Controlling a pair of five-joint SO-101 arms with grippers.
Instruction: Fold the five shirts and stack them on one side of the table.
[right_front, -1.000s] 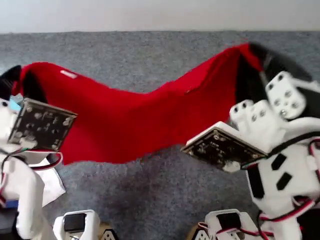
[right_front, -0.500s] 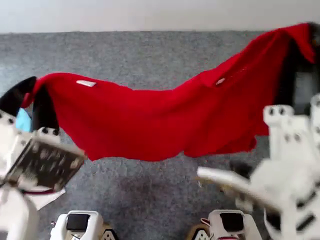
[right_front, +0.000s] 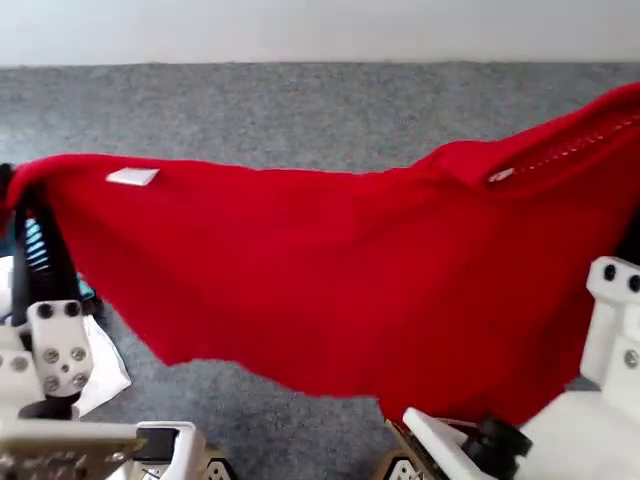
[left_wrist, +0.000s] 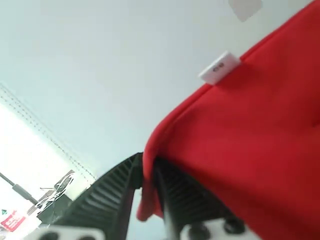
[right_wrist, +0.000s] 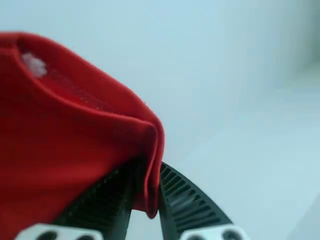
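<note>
Overhead, a red shirt (right_front: 340, 270) hangs spread wide in the air above the grey table (right_front: 300, 110), sagging in the middle, its lower edge drooping toward the table's near edge. It is open and unfolded, so the fold on this shirt is judged not yet begun: it has to be laid flat on the table first, then folded and stacked. No finished stack can be made out on the table, and most of the five-shirt job appears to be ahead.

Both arms are raised high above the table, one at each end of it. The left arm (right_front: 50, 350) stands over the table's left end and the right arm (right_front: 600, 400) over its right end, with the cloth pulled across between them.

From the wrist views, the left gripper (left_wrist: 147, 165) points about level, its ribbed black jaws clamped on a pinch of the shirt's hem. The right gripper (right_wrist: 147, 170) slants up, jaws closed tight on a folded edge of the red cloth.

At the table's left end, a white cloth (right_front: 100, 370) lies flat, with a pale blue cloth (right_front: 35, 250) beside it; whether these are folded shirts cannot be told.

A small white label (right_front: 132, 177) sits on the shirt's upper edge, above the table's left half
</note>
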